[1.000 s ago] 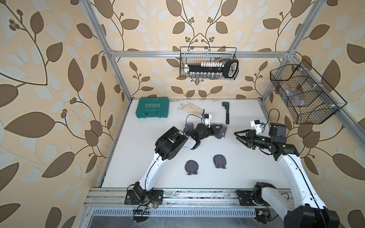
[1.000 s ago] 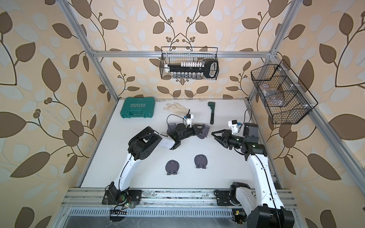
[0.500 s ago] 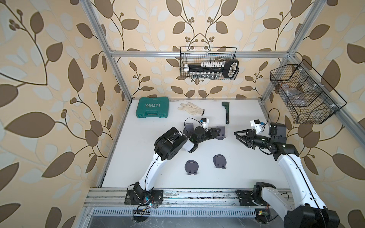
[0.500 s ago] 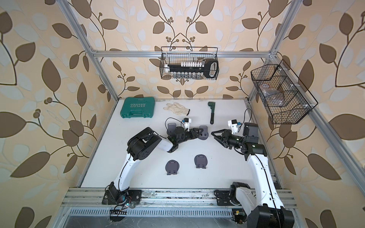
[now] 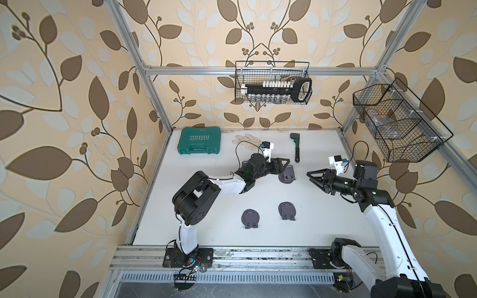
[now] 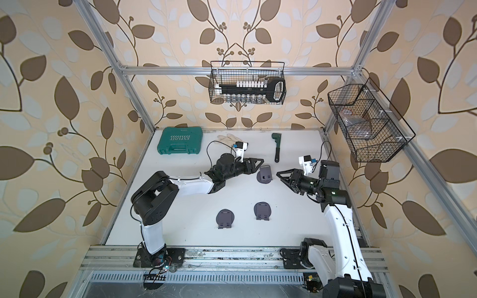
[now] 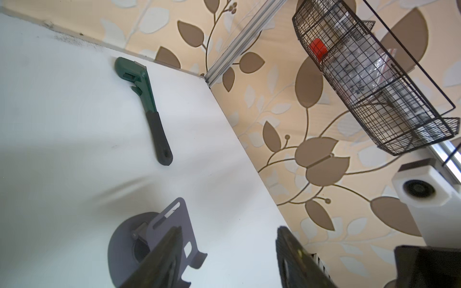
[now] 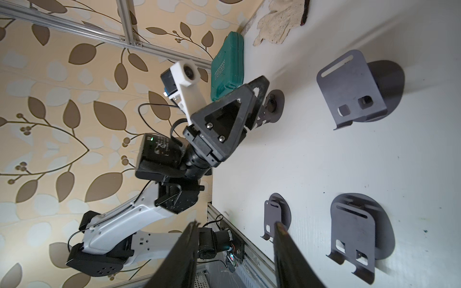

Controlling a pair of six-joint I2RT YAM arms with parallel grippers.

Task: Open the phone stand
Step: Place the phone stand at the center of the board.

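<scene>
Left gripper (image 5: 283, 164): jaws apart, gripping nothing, tips at the left edge of the phone stand (image 5: 287, 175); contact unclear. Stand's plate is raised off its round base. Far left and behind it: green case (image 5: 200, 140), lid reads "EXPLOIT". Front-left: second stand (image 5: 249, 218). Straight in front: third stand (image 5: 286, 210), bare table (image 5: 322, 219) around both. Behind: wrench (image 5: 296, 147). Near right: right gripper (image 5: 312, 179), jaws apart, empty.

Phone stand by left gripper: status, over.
Left gripper open, beside the phone stand, not holding it. Right gripper open, empty. Stand's plate tilted up off its base. Wrench apart.
</scene>
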